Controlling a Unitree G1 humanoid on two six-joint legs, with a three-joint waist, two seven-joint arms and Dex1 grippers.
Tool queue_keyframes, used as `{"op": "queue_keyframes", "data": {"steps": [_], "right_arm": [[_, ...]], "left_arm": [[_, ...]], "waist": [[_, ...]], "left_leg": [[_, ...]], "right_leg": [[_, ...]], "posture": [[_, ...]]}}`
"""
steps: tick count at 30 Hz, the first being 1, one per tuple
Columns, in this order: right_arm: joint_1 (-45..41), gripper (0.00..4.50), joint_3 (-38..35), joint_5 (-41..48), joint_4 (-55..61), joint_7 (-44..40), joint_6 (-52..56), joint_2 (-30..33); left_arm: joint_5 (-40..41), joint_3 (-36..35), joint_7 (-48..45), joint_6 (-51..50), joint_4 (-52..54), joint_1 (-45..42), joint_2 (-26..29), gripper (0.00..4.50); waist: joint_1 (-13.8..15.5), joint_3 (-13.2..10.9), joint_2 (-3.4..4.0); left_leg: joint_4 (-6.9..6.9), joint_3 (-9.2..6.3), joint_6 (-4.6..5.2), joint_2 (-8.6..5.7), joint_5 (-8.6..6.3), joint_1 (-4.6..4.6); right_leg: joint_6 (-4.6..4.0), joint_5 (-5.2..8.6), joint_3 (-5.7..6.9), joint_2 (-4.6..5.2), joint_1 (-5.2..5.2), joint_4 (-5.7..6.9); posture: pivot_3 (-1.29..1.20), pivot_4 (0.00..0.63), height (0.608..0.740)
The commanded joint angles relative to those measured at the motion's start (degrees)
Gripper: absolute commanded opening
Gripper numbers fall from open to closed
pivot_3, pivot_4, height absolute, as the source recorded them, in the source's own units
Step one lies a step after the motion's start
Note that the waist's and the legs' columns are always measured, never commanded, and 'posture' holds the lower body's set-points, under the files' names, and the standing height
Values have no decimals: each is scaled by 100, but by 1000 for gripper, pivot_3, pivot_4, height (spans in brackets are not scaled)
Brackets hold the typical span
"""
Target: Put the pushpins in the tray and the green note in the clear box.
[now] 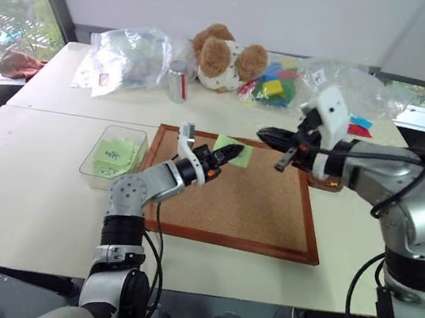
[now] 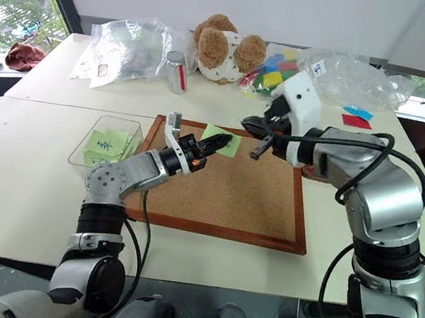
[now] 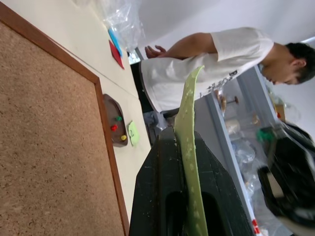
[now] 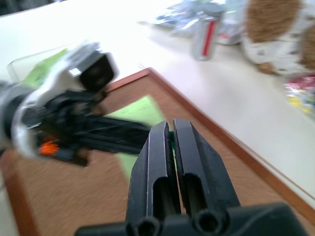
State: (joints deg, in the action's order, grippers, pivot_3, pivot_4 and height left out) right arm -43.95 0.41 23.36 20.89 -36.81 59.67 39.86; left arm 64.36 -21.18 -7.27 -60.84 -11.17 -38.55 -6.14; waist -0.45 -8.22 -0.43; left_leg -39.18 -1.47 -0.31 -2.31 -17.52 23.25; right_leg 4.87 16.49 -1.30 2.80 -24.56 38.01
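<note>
My left gripper [image 1: 232, 152] hovers over the far edge of the corkboard [image 1: 252, 213], shut on the green note [image 1: 243, 160]. In the left wrist view the note [image 3: 189, 98] stands edge-on between the fingers. The right gripper [image 1: 263, 133] hangs just beyond and above it, shut. A sliver of green shows in the gap at its tips [image 4: 170, 129]; I cannot tell whether that is a pin. The brown tray [image 3: 112, 110] lies by the board's right edge with red, green and yellow pushpins [image 3: 114, 128] in it. The clear box [image 1: 87, 164] sits left of the board and holds green slips.
A teddy bear [image 1: 226, 57], a metal can [image 1: 178, 80] and clear plastic bags [image 1: 127, 58] line the table's far side, with coloured pieces [image 1: 276, 80] and red and blue papers [image 1: 359, 126]. A person [image 3: 206, 64] stands beyond the right end.
</note>
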Motion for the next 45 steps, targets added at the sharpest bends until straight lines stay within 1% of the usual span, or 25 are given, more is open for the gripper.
{"op": "queue_keyframes", "data": {"steps": [1,2,5,6,8,12,15,20,28,29,30,31,36,37,45], "right_arm": [[55,0,-415,-302,-738,204,-461,178],[68,0,-441,-373,-945,264,-557,190],[120,0,-456,-844,-2328,509,-1198,285],[114,0,-442,-936,-2584,548,-1342,297],[72,0,-449,-1042,-3132,575,-1607,244],[-148,0,-502,-1216,-4633,590,-2297,59],[-281,0,-470,-1323,-5330,515,-2677,3],[-378,0,-445,-1458,-6088,392,-3074,-49],[-373,0,-470,-1520,-6393,306,-3228,-70],[-357,604,-481,-1514,-6352,300,-3211,-73],[-348,940,-494,-1508,-6312,300,-3191,-75],[-338,1396,-514,-1496,-6259,306,-3165,-76],[-213,4000,-637,-1356,-5805,273,-2887,-69],[-186,4462,-672,-1327,-5676,279,-2816,-59],[-84,4462,-884,-1054,-4617,181,-2211,15]], "left_arm": [[108,-12,-8,94,133,-24,31,29],[117,-17,-6,107,139,-23,37,29],[150,-35,17,138,185,-10,65,29],[166,-39,31,138,201,-5,67,29],[175,-24,37,148,232,8,78,29],[180,-5,49,179,280,37,93,29],[183,12,61,179,326,68,89,29],[177,40,73,167,395,103,101,29],[146,80,83,154,430,114,107,29],[142,85,81,151,431,114,110,0],[138,87,78,152,428,111,112,0],[138,90,78,150,429,112,113,0],[134,99,79,151,437,120,106,0],[127,107,75,151,440,120,108,0],[111,105,69,168,469,105,146,0]], "waist": [[4,0,0],[-1,0,0],[-10,0,0],[-7,0,0],[-11,0,0],[-30,0,0],[-25,0,0],[-22,0,0],[-20,0,0],[-19,0,0],[-19,0,0],[-19,0,0],[-17,0,0],[-18,0,0],[-18,0,0]], "left_leg": [[0,0,0,0,0,0],[0,1,0,0,0,0],[0,1,0,0,0,-1],[0,3,0,0,0,-1],[0,5,0,-1,1,-1],[2,7,-2,0,2,-2],[1,9,-5,0,4,-4],[1,9,-5,0,4,-3],[-2,9,-6,0,5,-3],[-2,9,-6,0,5,-3],[-2,9,-6,0,5,-3],[-2,9,-6,0,5,-3],[-2,8,-6,0,5,-3],[-2,8,-6,0,5,-3],[-2,8,-6,0,5,-3]], "right_leg": [[0,0,0,0,0,0],[0,0,0,0,0,0],[0,0,0,-1,0,1],[0,0,-1,-1,0,2],[0,0,-2,-1,0,2],[0,0,-4,-4,-1,4],[0,0,-6,-5,-1,7],[0,0,-5,-5,-1,6],[0,0,-6,-5,1,7],[0,0,-6,-5,1,7],[0,0,-6,-5,1,7],[0,0,-6,-5,1,7],[0,0,-6,-5,1,7],[0,0,-6,-5,1,7],[0,0,-6,-5,1,8]], "posture": [[0,150,740],[0,150,740],[0,150,740],[0,150,740],[0,150,740],[0,150,740],[0,150,740],[0,150,740],[0,150,740],[0,150,740],[0,150,740],[0,150,740],[0,150,740],[0,150,740],[0,150,740]]}}
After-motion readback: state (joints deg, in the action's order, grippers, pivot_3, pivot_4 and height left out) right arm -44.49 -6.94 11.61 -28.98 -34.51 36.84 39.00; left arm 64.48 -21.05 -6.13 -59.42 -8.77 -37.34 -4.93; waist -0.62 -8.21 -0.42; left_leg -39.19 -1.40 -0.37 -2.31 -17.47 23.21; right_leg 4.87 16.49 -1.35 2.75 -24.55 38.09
